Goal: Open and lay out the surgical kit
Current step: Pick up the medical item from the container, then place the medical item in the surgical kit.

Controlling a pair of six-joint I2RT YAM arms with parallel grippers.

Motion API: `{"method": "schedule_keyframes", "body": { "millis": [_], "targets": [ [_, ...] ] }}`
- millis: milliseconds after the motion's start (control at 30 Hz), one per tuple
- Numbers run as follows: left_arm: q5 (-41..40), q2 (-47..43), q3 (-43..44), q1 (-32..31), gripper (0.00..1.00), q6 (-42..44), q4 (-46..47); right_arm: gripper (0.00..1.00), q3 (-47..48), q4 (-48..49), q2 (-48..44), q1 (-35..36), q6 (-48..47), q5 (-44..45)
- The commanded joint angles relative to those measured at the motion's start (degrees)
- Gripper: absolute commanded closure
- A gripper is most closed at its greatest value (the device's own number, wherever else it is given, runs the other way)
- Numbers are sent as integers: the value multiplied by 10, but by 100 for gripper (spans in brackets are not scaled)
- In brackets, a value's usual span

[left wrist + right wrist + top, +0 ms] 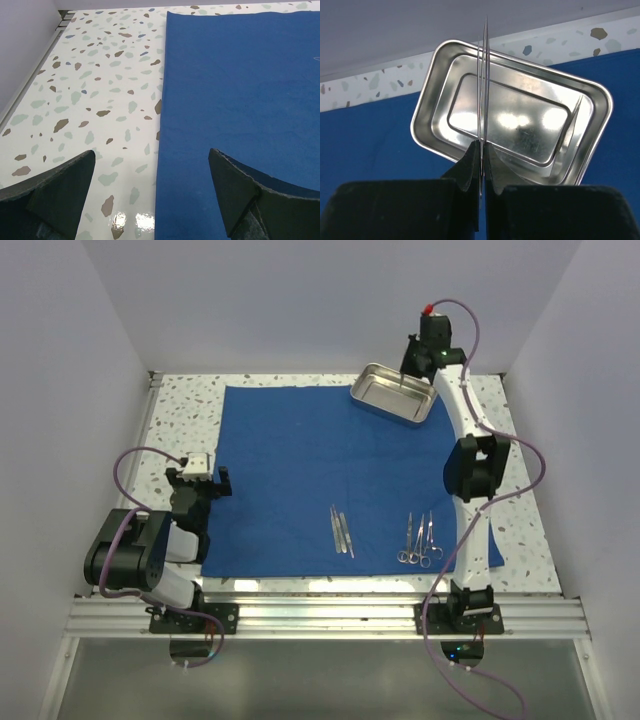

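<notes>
Royal-blue cloth wrap [300, 470] lies opened out as one flat sheet on the speckled desk [185, 405], covering most of it; a bare strip of desk shows along the 9 o'clock and 12 o'clock sides.

Steel tray [385, 390] sits upright on the cloth at its 1 o'clock corner, turned at an angle to the cloth edges; the tray interior [530, 120] is reflective and holds one thin steel instrument.

Right hand [415, 365] is positioned over the tray's 3 o'clock end, arm fully extended; in the right wrist view the right hand [482, 150] is clenched on the held tweezers [483, 90], whose two thin prongs lie nearly together and point toward 12 o'clock across the tray.

Loose tweezers [342, 530] lie on the cloth at 6 o'clock, side by side; ring-handled forceps [420, 540] lie near them at 5 o'clock, rings toward the near edge, well apart from the tray.

Left hand [200, 480] is at the cloth's 9 o'clock edge, released and grasping nothing; in the left wrist view its fingers [60, 190] stand wide apart, one over bare desk, the other over the cloth.
</notes>
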Motion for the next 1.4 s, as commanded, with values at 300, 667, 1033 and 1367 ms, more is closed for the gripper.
{"method": "schedule_keyframes", "body": {
  "millis": [300, 667, 1033, 1367],
  "targets": [
    [-5, 0, 7, -1, 0, 9, 61, 100, -228, 103, -194, 122, 89, -161],
    [-4, -6, 9, -1, 0, 7, 44, 100, -470, 146, -333, 345, 200, -154],
    [-6, -7, 9, 0, 0, 7, 42, 100, -611, 217, -287, 460, 316, -96],
    [-5, -4, 8, -1, 0, 7, 49, 100, -514, 171, -184, 508, 307, -87]
  ]
}}
